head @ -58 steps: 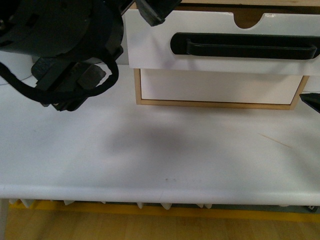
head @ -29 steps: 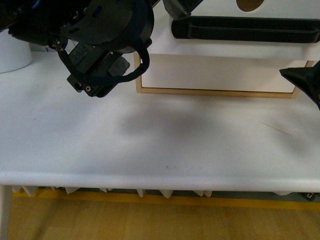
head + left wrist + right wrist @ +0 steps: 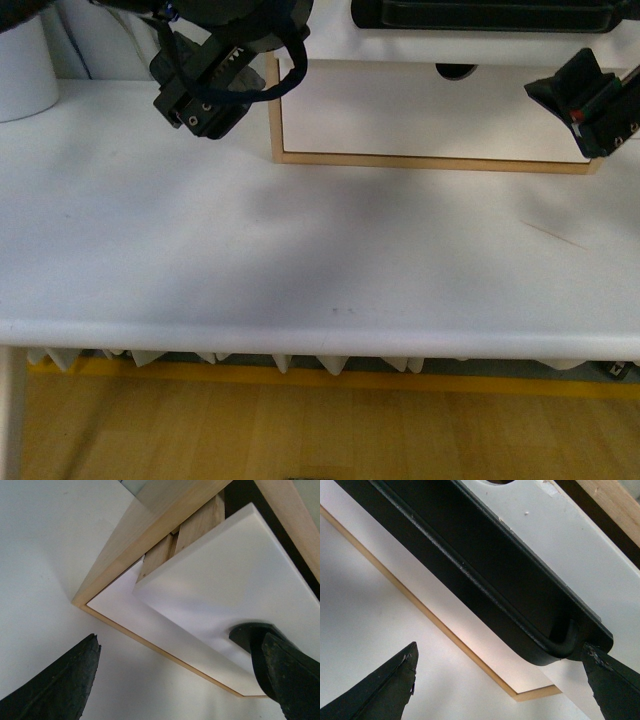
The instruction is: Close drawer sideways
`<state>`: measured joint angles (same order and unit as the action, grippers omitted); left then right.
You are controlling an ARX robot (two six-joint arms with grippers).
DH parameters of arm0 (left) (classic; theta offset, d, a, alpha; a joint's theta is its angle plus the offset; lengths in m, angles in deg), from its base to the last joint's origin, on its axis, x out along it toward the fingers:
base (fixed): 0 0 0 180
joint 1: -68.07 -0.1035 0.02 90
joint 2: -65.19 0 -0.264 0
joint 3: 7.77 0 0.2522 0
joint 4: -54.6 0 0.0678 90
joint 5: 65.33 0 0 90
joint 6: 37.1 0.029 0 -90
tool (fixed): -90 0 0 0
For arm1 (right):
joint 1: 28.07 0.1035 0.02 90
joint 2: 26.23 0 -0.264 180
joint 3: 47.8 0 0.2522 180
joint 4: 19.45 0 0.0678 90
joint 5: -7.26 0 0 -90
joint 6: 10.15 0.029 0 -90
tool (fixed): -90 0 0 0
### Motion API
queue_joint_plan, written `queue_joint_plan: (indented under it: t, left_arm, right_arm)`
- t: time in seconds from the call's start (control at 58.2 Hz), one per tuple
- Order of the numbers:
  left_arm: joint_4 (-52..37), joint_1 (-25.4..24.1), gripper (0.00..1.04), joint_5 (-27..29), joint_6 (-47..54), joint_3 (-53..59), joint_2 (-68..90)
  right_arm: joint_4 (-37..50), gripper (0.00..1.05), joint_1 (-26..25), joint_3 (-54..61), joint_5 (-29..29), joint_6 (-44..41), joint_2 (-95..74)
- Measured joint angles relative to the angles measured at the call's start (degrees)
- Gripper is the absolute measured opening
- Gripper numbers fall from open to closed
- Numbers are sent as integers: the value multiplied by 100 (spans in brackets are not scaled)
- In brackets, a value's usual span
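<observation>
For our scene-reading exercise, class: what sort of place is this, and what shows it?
Probably a robotics lab or test bench, not a home: a small wooden cabinet stands on a white table, the left gripper and right gripper hover at it, and a yellow strip runs along the floor.

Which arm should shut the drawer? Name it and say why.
Probably right: the black handle of the drawer lies just beyond the open right pincer. The left pincer, also open, faces only the drawer front's corner.
</observation>
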<state>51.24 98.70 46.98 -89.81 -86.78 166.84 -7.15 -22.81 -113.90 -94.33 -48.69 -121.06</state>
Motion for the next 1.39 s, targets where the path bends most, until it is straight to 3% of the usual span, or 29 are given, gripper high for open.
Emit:
queue_joint_plan:
  t: [0.292, 0.756, 1.169, 1.393]
  left_arm:
    - [125, -66, 99, -181, 20, -647, 584]
    - [179, -122, 99, -251, 39, -1003, 841]
    - [-140, -254, 99, 280, 542, 758, -824]
    - [-48, -452, 99, 774, 1215, 2212, -2430]
  right_arm:
    - [-70, 96, -2, -686, 160, 48, -570]
    - [28, 96, -13, -673, 205, 157, -603]
    - [179, 96, -68, 1123, 168, 522, 1425]
    - [-428, 96, -131, 2382, 323, 1027, 3364]
